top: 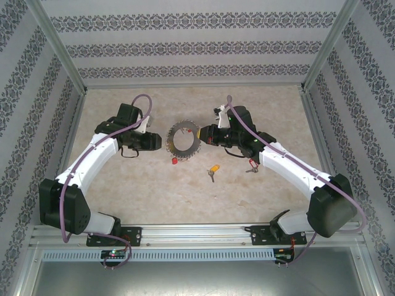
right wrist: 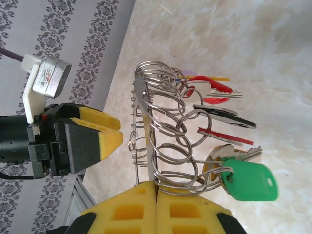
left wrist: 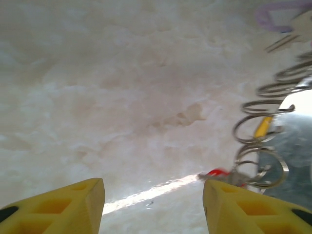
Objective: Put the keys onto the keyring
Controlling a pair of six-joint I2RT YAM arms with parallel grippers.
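The keyring [top: 182, 140], a grey metal ring fringed with small split rings and tagged keys, is held up roughly flat above mid-table. My right gripper [top: 204, 134] is shut on its right rim; in the right wrist view the yellow fingers [right wrist: 136, 209] pinch the ring's flat band [right wrist: 146, 105]. My left gripper [top: 161, 143] is just left of the ring, open, with nothing between its fingers [left wrist: 73, 204]. A red-tagged key [top: 174, 160] sits at the ring's lower edge, close to my left gripper's right fingertip [left wrist: 217, 172]; whether it hangs from the ring is unclear. A yellow-orange-tagged key [top: 213, 168] lies loose on the table.
A green tag [right wrist: 251, 181], with red and black ones, hangs from the ring's loops. Another small key with a red tag [top: 251, 164] lies under my right forearm. Patterned walls and metal posts enclose the marble table [top: 154, 197].
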